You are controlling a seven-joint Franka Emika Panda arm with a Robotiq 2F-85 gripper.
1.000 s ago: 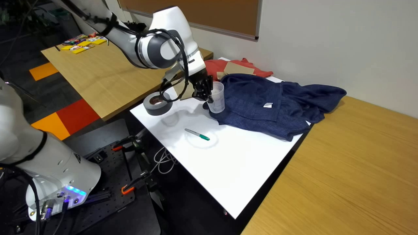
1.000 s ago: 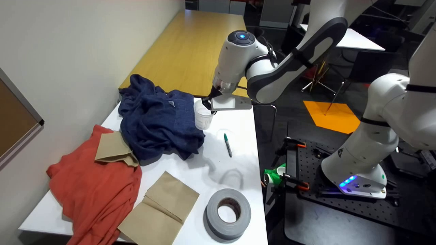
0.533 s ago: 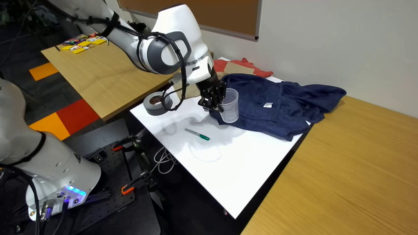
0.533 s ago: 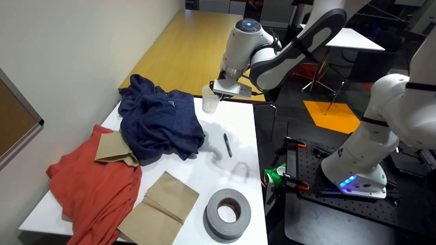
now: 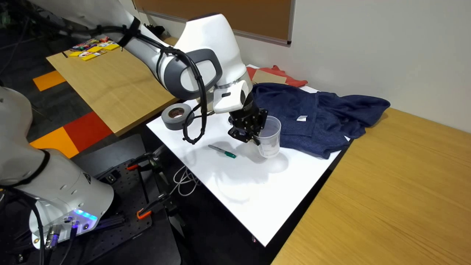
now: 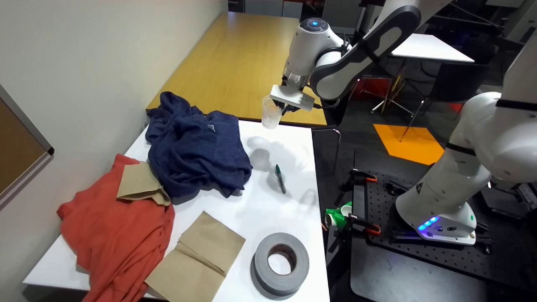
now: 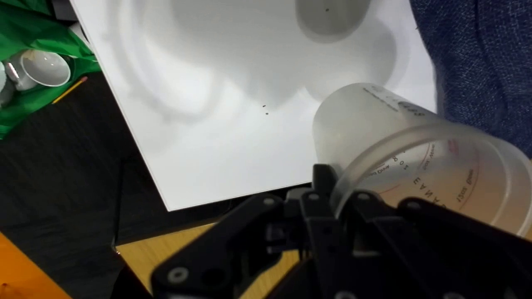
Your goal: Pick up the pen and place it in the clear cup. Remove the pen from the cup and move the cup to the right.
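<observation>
The clear cup point(image 5: 271, 143) is held by my gripper point(image 5: 258, 139) above the white table, roughly upright, with its shadow apart from its base. It also shows in an exterior view point(image 6: 270, 115) near the table's far end, partly behind the gripper point(image 6: 286, 110). In the wrist view the cup point(image 7: 353, 124) stands mouth toward the camera, and the gripper point(image 7: 336, 195) is shut on its rim wall, one finger inside and one outside. The green and grey pen point(image 5: 222, 151) lies on the table; it also shows in an exterior view point(image 6: 280, 179) and is out of the wrist view.
A blue garment point(image 5: 301, 117) lies beside the cup. A grey tape roll point(image 6: 281, 263), brown paper point(image 6: 205, 256) and a red cloth point(image 6: 121, 226) lie on the white table point(image 5: 265, 206). A wooden table point(image 5: 390, 191) adjoins it. A green bag with cups point(image 6: 337, 216) is below the edge.
My gripper has carried the cup away from beside the blue garment, farther from the tape roll and toward the wooden table's end. The pen has not moved.
</observation>
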